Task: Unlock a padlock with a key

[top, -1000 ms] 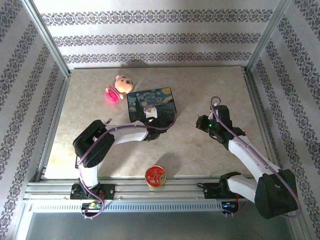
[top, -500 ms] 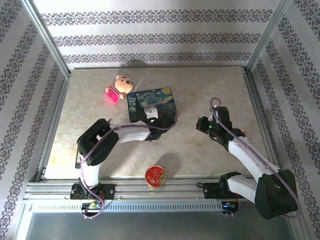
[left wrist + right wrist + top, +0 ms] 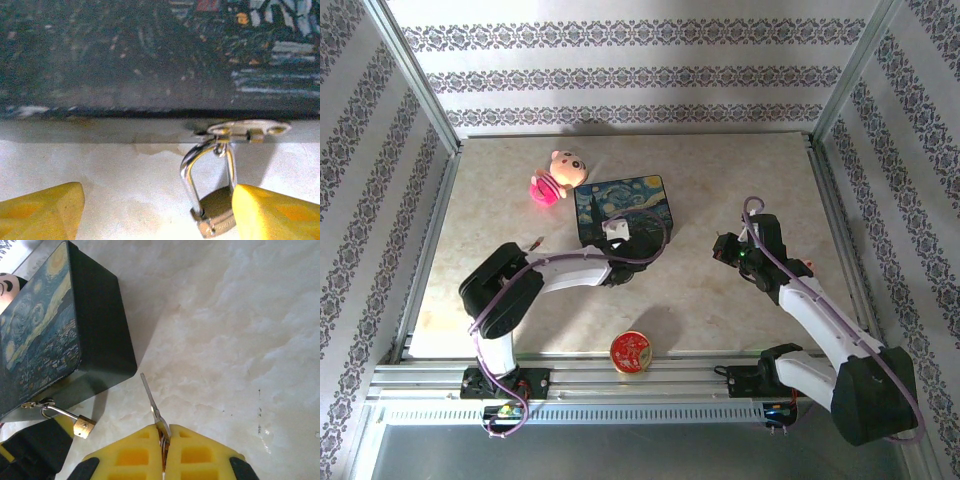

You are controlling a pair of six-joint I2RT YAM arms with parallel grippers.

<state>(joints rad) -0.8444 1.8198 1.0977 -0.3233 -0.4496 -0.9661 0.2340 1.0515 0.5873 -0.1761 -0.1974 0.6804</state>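
Note:
The small brass padlock (image 3: 216, 214) hangs by its silvery shackle (image 3: 191, 172) from the hasp (image 3: 248, 129) on the front wall of the dark painted box (image 3: 623, 203). My left gripper (image 3: 157, 215) is open at the box's near side. The padlock body lies between the yellow fingers (image 3: 42, 214), right against the right-hand one. My right gripper (image 3: 164, 434) is shut on the key (image 3: 149, 392), whose thin blade points at the box (image 3: 75, 340). The padlock (image 3: 84, 426) lies left of the key tip, a short way off. From above, my right gripper (image 3: 724, 250) hovers to the right of the box.
A pink plush toy (image 3: 551, 177) lies at the box's far-left corner. A round red-gold tin (image 3: 631, 351) sits near the table's front edge. Bare marble tabletop (image 3: 740, 180) stretches between the box and the right arm, with metal rails along the sides.
My left gripper's fingers have come a little closer together around the padlock, and the left arm's elbow has swung slightly left. The right gripper has barely moved with the key.

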